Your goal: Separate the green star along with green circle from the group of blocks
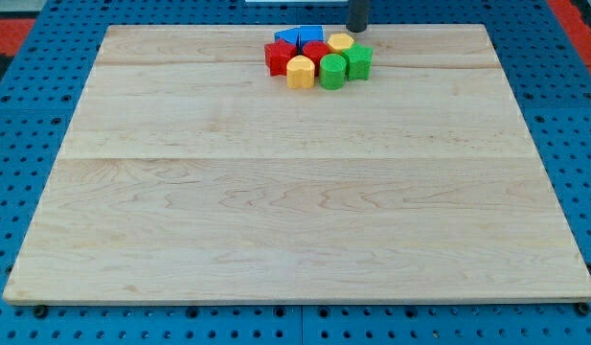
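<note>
Two green blocks, the green star block (pixel 359 61) and green circle block (pixel 332 72), sit at the cluster's right edge near the wooden board's (pixel 295 192) top, just below-left of my bare, nothing-holding tip (pixel 357 29).

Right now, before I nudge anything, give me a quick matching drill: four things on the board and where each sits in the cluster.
Things:
1. green star
2. green circle
3. blue blocks
4. my tip

Places:
A. top left of the cluster
B. above the cluster's right end, at the board's top edge
C. right end of the cluster
D. bottom row, just left of the star

Pairs: 1-C, 2-D, 3-A, 4-B
</note>
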{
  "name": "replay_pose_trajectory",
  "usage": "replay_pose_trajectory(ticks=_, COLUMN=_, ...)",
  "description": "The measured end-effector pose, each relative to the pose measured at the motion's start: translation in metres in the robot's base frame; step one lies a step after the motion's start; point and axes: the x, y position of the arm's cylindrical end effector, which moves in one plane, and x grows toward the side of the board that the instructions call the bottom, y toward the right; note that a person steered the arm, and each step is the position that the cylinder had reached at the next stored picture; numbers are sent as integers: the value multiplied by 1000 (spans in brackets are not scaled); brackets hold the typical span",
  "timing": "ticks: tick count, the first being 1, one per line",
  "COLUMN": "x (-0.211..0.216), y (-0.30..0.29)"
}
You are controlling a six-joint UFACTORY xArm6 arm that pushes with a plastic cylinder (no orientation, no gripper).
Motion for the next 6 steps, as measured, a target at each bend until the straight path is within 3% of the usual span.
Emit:
replay_pose_trajectory(ticks=1, x=18, y=0)
replay_pose_trajectory(ticks=2, x=67, y=2)
replay_pose_trajectory(ticks=4, x=124, y=-43)
replay_pose_trajectory(ticks=6, x=129, y=-63)
